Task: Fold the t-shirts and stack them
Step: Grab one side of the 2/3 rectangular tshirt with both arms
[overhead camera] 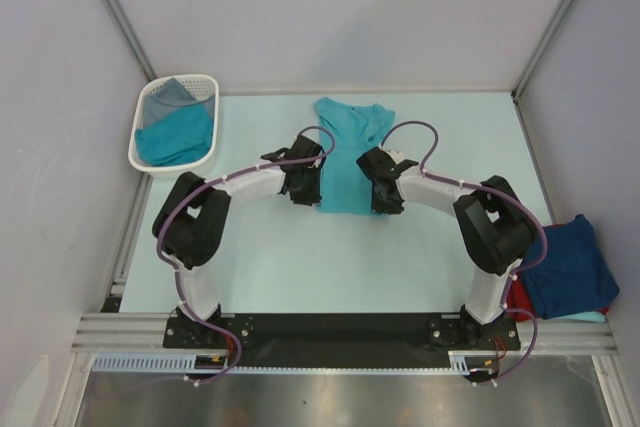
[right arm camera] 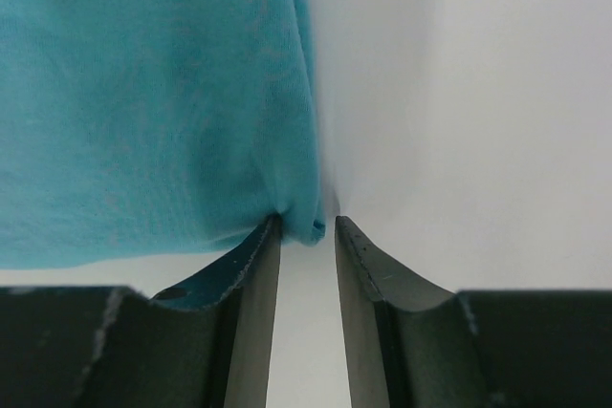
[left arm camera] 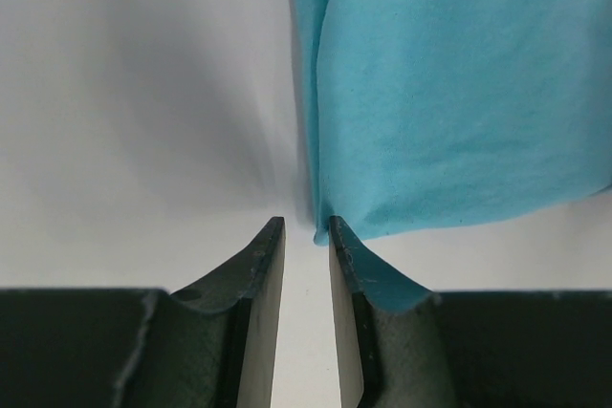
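Observation:
A teal t-shirt (overhead camera: 350, 152) lies flat at the table's middle, folded into a narrow lengthwise strip with the collar at the far end. My left gripper (overhead camera: 306, 193) sits at its near left corner. In the left wrist view the jaws (left arm camera: 306, 222) stand slightly apart and empty, and the shirt's corner (left arm camera: 430, 93) touches the right fingertip (left arm camera: 337, 226). My right gripper (overhead camera: 386, 199) sits at the near right corner. In the right wrist view it (right arm camera: 306, 222) is slightly open, with the shirt's corner (right arm camera: 153, 93) hanging just between the fingertips, not pinched.
A white slotted basket (overhead camera: 140, 152) at the far left holds a teal shirt (overhead camera: 180, 137) and a grey shirt (overhead camera: 168, 97). A navy shirt (overhead camera: 570, 267) lies on a red one (overhead camera: 517, 297) at the right edge. Grey walls enclose the table.

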You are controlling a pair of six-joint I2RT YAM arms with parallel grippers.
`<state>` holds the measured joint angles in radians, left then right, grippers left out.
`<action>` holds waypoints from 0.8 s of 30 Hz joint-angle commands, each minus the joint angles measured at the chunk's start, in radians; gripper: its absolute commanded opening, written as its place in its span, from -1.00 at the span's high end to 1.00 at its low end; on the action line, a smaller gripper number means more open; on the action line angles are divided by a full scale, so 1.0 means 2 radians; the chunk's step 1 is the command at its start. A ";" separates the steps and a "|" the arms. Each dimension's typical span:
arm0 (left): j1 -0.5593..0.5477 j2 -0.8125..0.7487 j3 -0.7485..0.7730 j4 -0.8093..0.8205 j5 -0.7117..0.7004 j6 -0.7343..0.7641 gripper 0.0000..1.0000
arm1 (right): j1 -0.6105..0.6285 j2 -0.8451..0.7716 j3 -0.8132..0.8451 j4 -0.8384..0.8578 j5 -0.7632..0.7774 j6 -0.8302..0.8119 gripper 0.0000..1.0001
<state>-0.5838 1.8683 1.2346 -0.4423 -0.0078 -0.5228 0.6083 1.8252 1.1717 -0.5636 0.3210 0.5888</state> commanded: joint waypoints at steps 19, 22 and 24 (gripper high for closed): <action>0.002 0.025 0.015 0.012 0.035 -0.006 0.79 | -0.013 0.003 -0.007 0.000 -0.023 -0.012 0.56; 0.002 0.018 0.006 0.012 0.035 -0.006 0.89 | -0.014 -0.005 -0.014 -0.002 -0.026 -0.009 0.69; 0.001 0.010 -0.003 0.013 0.035 -0.006 0.95 | -0.013 -0.010 -0.020 -0.003 -0.028 -0.008 0.77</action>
<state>-0.5838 1.9221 1.2530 -0.4274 0.0544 -0.5266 0.5903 1.8244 1.1660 -0.5442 0.2634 0.5728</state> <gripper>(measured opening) 0.047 0.150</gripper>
